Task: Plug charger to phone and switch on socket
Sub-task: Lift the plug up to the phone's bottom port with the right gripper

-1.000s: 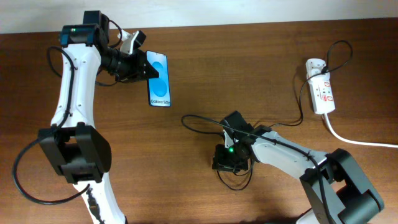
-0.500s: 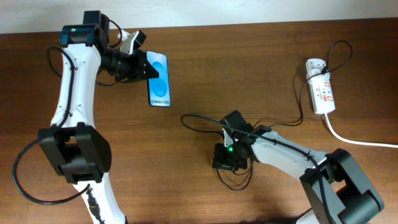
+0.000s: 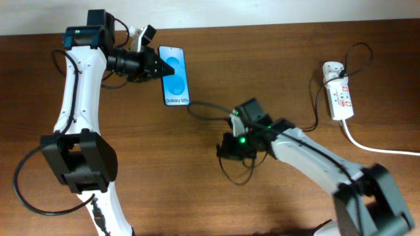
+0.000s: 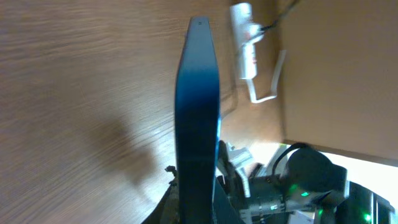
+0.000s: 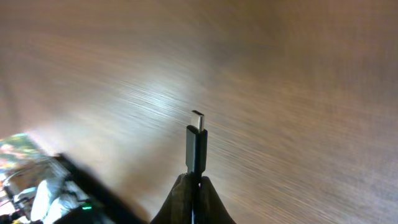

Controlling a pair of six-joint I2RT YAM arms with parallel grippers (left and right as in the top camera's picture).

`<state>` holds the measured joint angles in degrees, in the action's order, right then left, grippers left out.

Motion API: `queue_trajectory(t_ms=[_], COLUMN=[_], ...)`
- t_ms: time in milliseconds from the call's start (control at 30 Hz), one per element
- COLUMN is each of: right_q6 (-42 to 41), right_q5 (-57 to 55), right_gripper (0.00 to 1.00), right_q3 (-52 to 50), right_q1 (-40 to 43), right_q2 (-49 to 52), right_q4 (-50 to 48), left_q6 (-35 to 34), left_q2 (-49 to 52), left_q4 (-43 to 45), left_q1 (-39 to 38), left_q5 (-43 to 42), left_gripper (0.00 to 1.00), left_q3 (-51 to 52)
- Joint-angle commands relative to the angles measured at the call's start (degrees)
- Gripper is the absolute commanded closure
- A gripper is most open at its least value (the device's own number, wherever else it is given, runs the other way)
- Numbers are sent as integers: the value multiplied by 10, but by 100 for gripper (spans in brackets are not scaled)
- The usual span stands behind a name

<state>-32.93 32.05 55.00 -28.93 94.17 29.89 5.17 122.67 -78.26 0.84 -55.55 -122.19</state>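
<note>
Plug and port draw closer: the left hand (image 3: 156,65), clamped on the upper left edge of the phone (image 3: 175,75), now holds it further right than a second ago and slightly nearer the far edge of the desk (image 3: 282,52). The lit screen faces up. The wrist view shows the phone edge-on, and its shadow on the wood suggests it is off the surface.

The right hand (image 5: 194,183) has also moved up and to the left over that second. It is pinched narrow on the black body of the charger (image 5: 196,149), whose metal tip sticks out ahead of the fingers over bare wood. The thin black cable trails in slack loops beside and below this hand.

The two arms appear to be closing the gap for the plug-in, which is not yet done. The tip and the phone's lower short edge are near each other but apart, and the port cannot be made out.

Bare wood lies between the two hands, crossed by one run of slack cable just below the phone that could snag. Little desk is left behind the phone.

The socket (image 3: 340,98) lies well apart at the far right. The white adapter block (image 3: 333,68) is seated at its upper end, and its thick white cord (image 3: 374,147) runs off the right edge. No hand is near its switch.
</note>
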Motion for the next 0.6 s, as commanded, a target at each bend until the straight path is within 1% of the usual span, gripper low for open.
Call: queue_trajectory(t_ms=[0,67,100,133,267,367,467,567], right_q6=[47,47,47,47,45,40,39,39], right_q5=[79,83,83,83,106,42,11,-24], right_gripper=[96,96,96,96,96,96,96,96], right_q3=[71,89,90,90,90,90,90,90], right_q1=[52,71,72,71,71,52,28,10], right_q2=[-111,-174,-192,-199,-200,-199,-199,-198], right_q4=[-2,-4,-11,-13,-47,-60,-83,-81], left_q6=[12,11,11,1,1,1,1,1], left_q2=[-12,-12,-12,-12,-12,-12,-12,-12], left_q4=[35,86,97,104,105,106,113,118], left_q1=[5,5,5,4,-1,-15,-27,-46], left_q5=[-176,-307,-342,-346,-346,-346,-345,-341], left_gripper=[100,100,100,100,100,100,100,100], left_q3=[-1,-1,-1,-1,-1,-1,-1,-1])
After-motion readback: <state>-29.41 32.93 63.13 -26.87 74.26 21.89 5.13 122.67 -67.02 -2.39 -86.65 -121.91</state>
